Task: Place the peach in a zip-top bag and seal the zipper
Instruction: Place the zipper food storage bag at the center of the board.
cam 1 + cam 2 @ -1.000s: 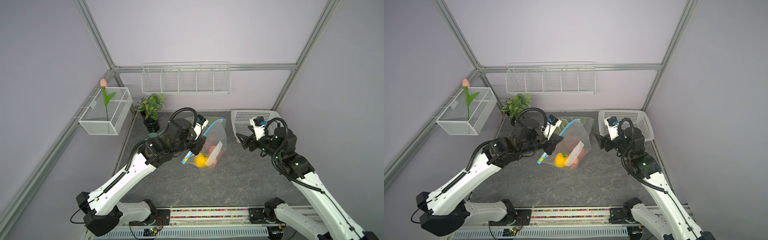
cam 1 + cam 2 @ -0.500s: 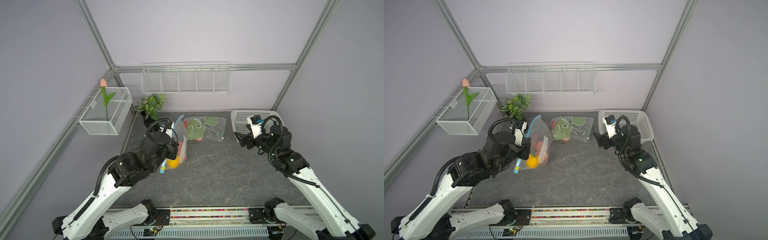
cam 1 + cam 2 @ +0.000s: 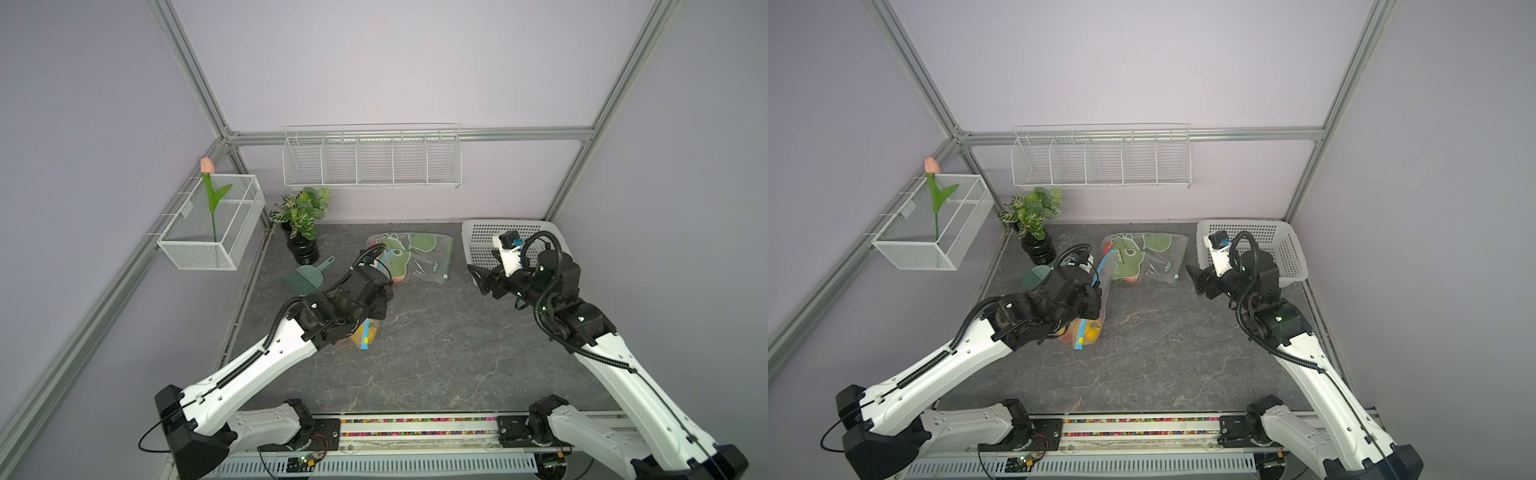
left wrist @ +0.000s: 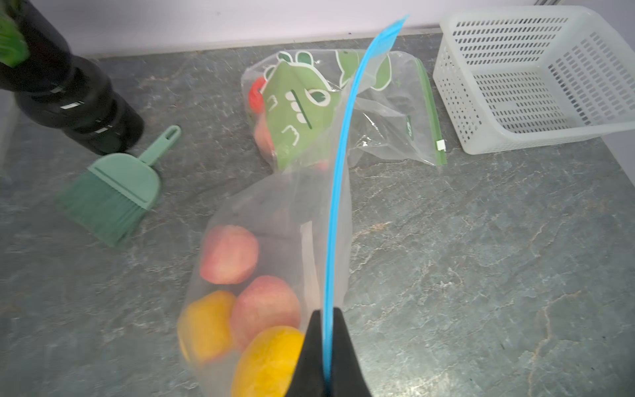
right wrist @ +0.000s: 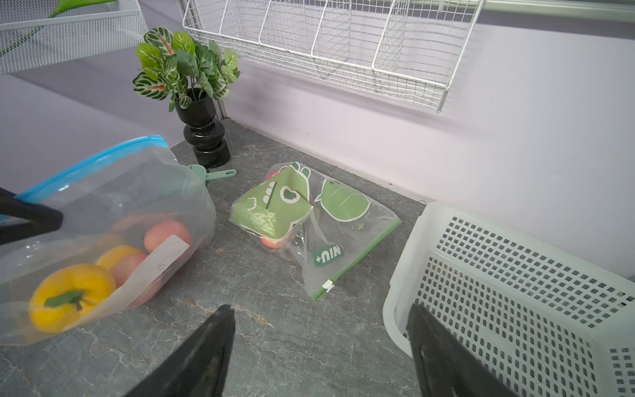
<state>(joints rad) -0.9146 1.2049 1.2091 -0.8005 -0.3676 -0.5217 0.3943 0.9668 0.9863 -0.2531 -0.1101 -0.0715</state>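
Observation:
My left gripper (image 4: 325,312) is shut on the blue zipper strip (image 4: 338,178) of a clear zip-top bag (image 4: 275,240). The strip runs away from the jaws as a single line. Inside the bag are a pink peach (image 4: 228,254), a second one (image 4: 264,309) and yellow fruit (image 4: 268,361). In both top views the bag (image 3: 365,332) (image 3: 1086,330) shows just under the left wrist, left of centre. In the right wrist view its bottom (image 5: 86,275) hangs above the table. My right gripper (image 5: 321,309) (image 3: 478,276) stands open and empty beside the basket.
A second bag with a green print (image 3: 411,257) (image 5: 309,220) lies flat at the back with a green zipper. The white perforated basket (image 3: 482,249) (image 5: 515,292) sits back right. A plant in a black vase (image 3: 303,245) and a green brush (image 3: 307,276) stand back left.
The left arm carried the bag from the table's middle to the left, then part of the way back to the right. The right gripper stayed open and hardly moved.

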